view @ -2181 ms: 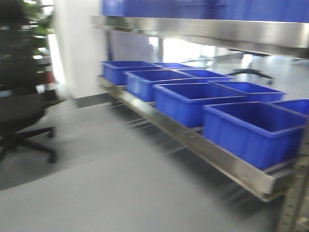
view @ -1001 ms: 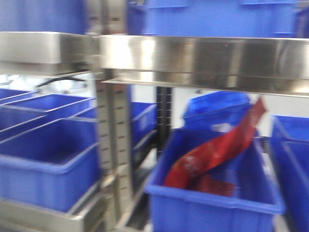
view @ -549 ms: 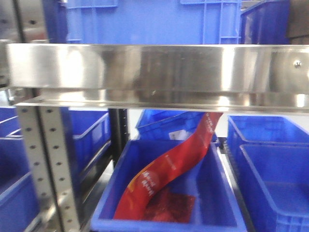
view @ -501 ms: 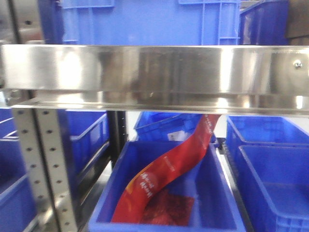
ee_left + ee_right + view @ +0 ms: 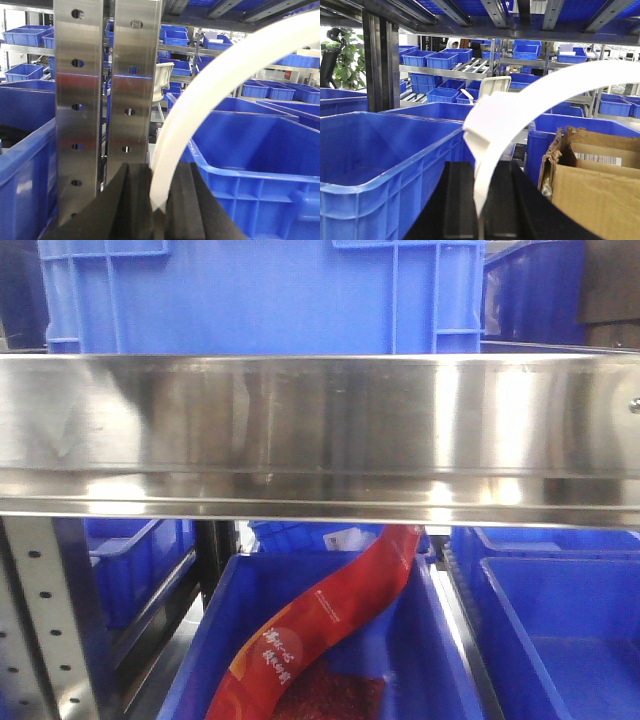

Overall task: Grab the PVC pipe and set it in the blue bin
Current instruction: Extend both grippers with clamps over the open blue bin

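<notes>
Where the PVC pipe (image 5: 210,82) curves out of frame, its far end is lost; your left gripper (image 5: 162,190) and right gripper (image 5: 482,185) both pinch it tight.

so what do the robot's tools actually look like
Both look alike: the left tool and the right tool have matte black, blocky fingers with flat inner faces. No cables, labels or markings show, and the arms themselves are out of view.
</notes>
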